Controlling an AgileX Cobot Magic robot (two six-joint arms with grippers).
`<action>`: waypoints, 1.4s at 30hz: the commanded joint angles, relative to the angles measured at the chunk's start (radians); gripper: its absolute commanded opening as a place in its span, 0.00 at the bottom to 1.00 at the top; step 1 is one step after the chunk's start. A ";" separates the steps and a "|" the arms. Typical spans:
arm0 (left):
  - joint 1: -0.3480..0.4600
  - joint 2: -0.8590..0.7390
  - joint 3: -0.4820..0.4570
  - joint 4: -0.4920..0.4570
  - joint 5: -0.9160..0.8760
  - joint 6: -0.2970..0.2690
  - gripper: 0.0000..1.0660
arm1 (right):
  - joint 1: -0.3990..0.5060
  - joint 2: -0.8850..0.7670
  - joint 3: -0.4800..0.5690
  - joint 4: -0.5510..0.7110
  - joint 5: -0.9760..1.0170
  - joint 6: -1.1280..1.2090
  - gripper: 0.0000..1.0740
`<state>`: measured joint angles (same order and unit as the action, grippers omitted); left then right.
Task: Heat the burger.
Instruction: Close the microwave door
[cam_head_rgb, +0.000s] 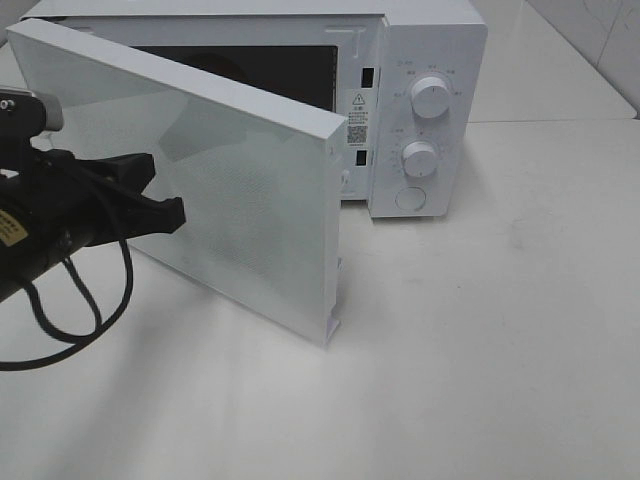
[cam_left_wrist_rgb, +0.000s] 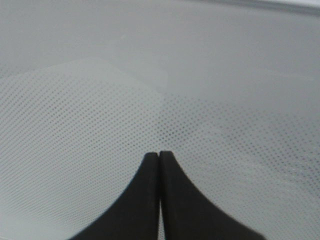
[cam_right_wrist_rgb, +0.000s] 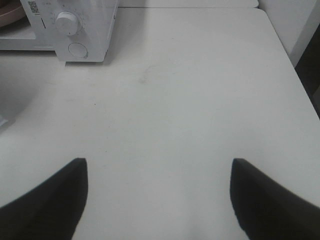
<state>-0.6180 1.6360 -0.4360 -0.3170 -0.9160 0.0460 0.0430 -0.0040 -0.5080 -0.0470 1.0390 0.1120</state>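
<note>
The burger is hidden in every view. A white microwave (cam_head_rgb: 425, 60) stands at the back of the table with its door (cam_head_rgb: 240, 190) swung partly open, blocking most of the dark cavity. My left gripper (cam_head_rgb: 178, 213) is shut, and its black tips sit against the door's outer face on the left side. In the left wrist view the closed fingertips (cam_left_wrist_rgb: 159, 155) rest against the door's dotted mesh window (cam_left_wrist_rgb: 100, 125). My right gripper (cam_right_wrist_rgb: 159, 162) is open with nothing between its fingers, hovering over the bare table to the right of the microwave (cam_right_wrist_rgb: 85, 25).
Two dials (cam_head_rgb: 431, 96) and a round button (cam_head_rgb: 411, 198) sit on the microwave's right panel. A pink rim (cam_right_wrist_rgb: 7, 12) shows at the edge of the cavity in the right wrist view. The white table (cam_head_rgb: 480, 350) extends in front and to the right.
</note>
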 joint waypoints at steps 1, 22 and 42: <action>-0.036 0.010 -0.036 -0.082 0.011 0.047 0.00 | -0.007 -0.026 0.001 0.002 -0.001 -0.011 0.70; -0.082 0.206 -0.420 -0.224 0.218 0.167 0.00 | -0.007 -0.026 0.001 0.002 -0.001 -0.011 0.70; -0.082 0.347 -0.676 -0.383 0.293 0.323 0.00 | -0.007 -0.026 0.001 0.002 -0.001 -0.010 0.70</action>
<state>-0.7180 1.9810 -1.0790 -0.6700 -0.5240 0.3640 0.0430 -0.0040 -0.5080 -0.0470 1.0390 0.1120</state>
